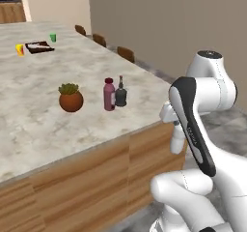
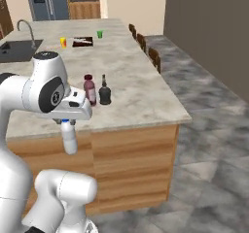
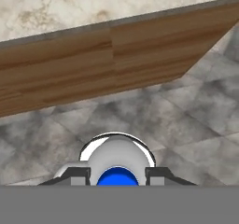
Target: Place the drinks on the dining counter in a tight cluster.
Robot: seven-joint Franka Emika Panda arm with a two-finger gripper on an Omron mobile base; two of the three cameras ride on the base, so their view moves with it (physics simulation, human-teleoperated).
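Note:
My gripper [image 3: 116,175] is shut on the small white bottle with a blue cap [image 3: 116,160], which sits between the fingers. In the right base view that white bottle [image 2: 69,139] hangs below the hand [image 2: 67,122], off the near edge of the dining counter [image 2: 131,76] and in front of its wooden side. The left base view shows the white bottle [image 1: 177,140] beside the counter's corner. On the dining counter [image 1: 38,110] the tall dark-red bottle [image 1: 109,94] [image 2: 89,89] and the squat black bottle [image 1: 120,94] [image 2: 104,92] stand upright, close together.
A brown plant pot [image 1: 71,98] stands left of the two bottles. Farther back are a yellow cup [image 1: 20,50], a green cup [image 1: 52,37] and a dark tray [image 1: 39,47]. A sink [image 2: 14,50] lies at the far left, and chairs [image 2: 154,57] line the right edge.

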